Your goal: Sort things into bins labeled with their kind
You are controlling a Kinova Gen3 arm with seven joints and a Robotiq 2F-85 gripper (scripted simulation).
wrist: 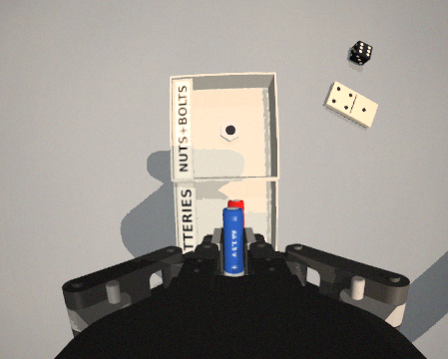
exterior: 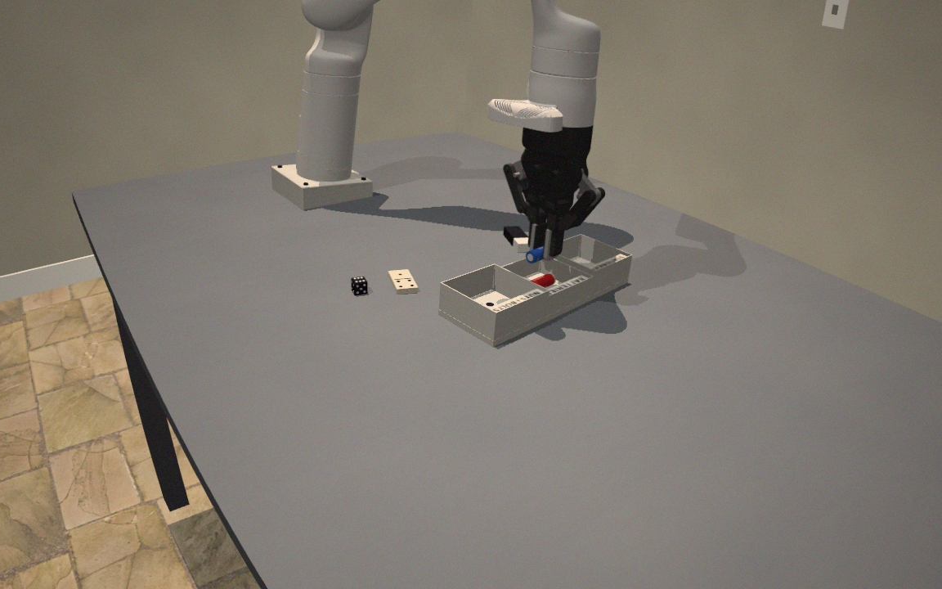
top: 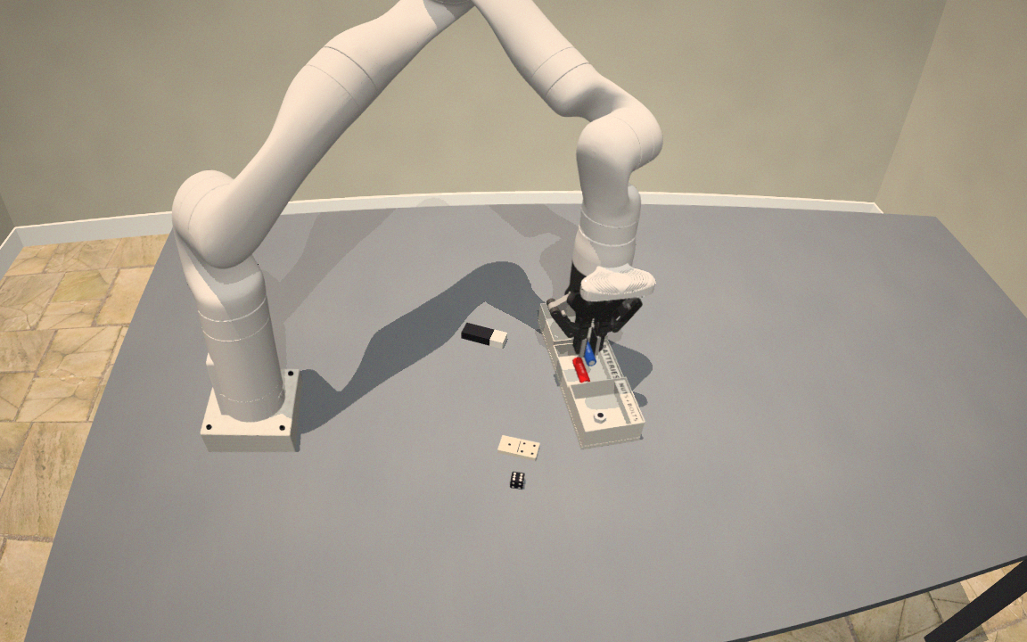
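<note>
Just right of centre in the top view, the claw (top: 590, 348) (exterior: 545, 252) (wrist: 233, 240) is clenched on a blue battery (top: 589, 355) (exterior: 534, 254) (wrist: 233, 240), holding it over the middle bin (top: 612, 357) (exterior: 569, 284) (wrist: 276, 214), the one labelled BATTERIES. Beneath it, inside that bin, lies a red battery (top: 580, 368) (exterior: 543, 280) (wrist: 236, 205). The adjoining bin (top: 612, 435) (exterior: 465, 313) (wrist: 224, 76) reads NUTS+BOLTS and has a hex nut (top: 599, 416) (exterior: 490, 303) (wrist: 229, 132) on its floor — upper middle of the wrist view. A third bin (top: 545, 321) (exterior: 610, 252) stands at the row's other end, its label unreadable here. On the bench (top: 780, 382) (exterior: 533, 454) (wrist: 74, 100), near the centre of the top view, rests a black-and-white block (top: 483, 334) (exterior: 515, 238). Lower down that view lie a domino (top: 519, 447) (exterior: 402, 281) (wrist: 351, 105) and, just beside it, a black die (top: 517, 480) (exterior: 359, 285) (wrist: 360, 53) — both at upper right in the wrist view.
</note>
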